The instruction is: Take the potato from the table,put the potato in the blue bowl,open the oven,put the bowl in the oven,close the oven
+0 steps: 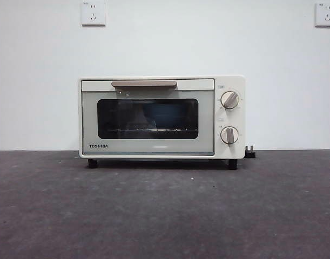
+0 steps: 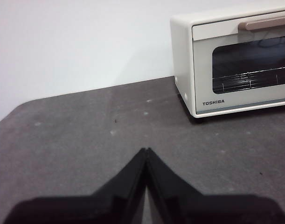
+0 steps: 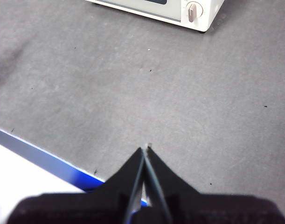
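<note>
Left wrist view shows the left gripper (image 2: 146, 150) with its two black jaws pressed tip to tip, holding nothing, hovering over bare table (image 2: 77, 135). The right gripper (image 3: 146, 149) stands the same way in its own view: jaws closed to a thin seam, nothing between them, the grey surface under them.

The table is dark grey and matte, mottled with pale flecks and a few small dark specks. In the right wrist view its edge shows as a blue strip (image 3: 39, 156) with white beyond it. Behind the table in the front view rises a plain white wall (image 1: 35, 81), carrying two white sockets, one at about 11 o'clock (image 1: 93, 13) and one at 2 o'clock (image 1: 326, 14), the latter cut by the picture's edge.

In the front view neither arm shows. Both wrist views cut the oven (image 1: 162, 117) off: the left shows its left part only, the right just one corner with one knob. What lies inside is hard to make out through the dark glass; a wire rack shows, and a faint bluish shape behind it that cannot be identified. No potato or bowl can be made out anywhere.

The oven sits at the table's centre toward the wall, door shut, cream-white, with a beige bar handle (image 1: 143, 83) at 12 o'clock on the door, two round knobs (image 1: 229, 100) at 3 o'clock, TOSHIBA lettered low at 7 o'clock, and a black plug (image 1: 250, 153) by its foot.
</note>
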You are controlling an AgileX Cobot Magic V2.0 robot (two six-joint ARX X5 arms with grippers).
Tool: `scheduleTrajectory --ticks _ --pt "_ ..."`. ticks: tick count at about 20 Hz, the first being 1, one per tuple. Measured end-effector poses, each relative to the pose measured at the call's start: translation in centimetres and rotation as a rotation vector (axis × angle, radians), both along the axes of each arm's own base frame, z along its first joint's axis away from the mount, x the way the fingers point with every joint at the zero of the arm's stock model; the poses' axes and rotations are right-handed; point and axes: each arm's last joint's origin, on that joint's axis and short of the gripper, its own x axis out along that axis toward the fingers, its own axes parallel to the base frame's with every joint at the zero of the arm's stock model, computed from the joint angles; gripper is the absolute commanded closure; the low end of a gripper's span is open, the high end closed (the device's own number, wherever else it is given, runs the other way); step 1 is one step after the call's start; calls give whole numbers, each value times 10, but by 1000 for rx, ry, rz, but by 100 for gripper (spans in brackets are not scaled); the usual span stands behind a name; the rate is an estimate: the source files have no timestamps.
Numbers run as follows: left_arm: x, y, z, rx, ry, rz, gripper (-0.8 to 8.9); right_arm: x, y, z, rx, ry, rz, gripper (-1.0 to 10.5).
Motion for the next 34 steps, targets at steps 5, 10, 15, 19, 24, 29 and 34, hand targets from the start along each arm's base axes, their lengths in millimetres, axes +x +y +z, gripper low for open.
scheduleTrajectory --ticks 5,10,15,19,24,29,34 --pt "-1 1 -17 -59 119 25 817 0 0 0 0 0 0 948" --pt "-1 1 -17 -73 115 32 817 0 0 0 0 1 0 948" --pt "0 1 -18 -73 124 32 817 0 0 0 0 0 0 948" --pt "0 1 -18 -73 124 32 817 0 0 0 0 1 0 948" --pt "0 1 -18 -73 124 32 818 -7 -8 5 -97 -170 -81 946" --pt "0 1 -17 -73 122 32 817 17 -10 -22 -132 -480 -184 946" --pt "0 1 -17 -73 121 32 817 46 -8 -85 -51 -719 -171 946"
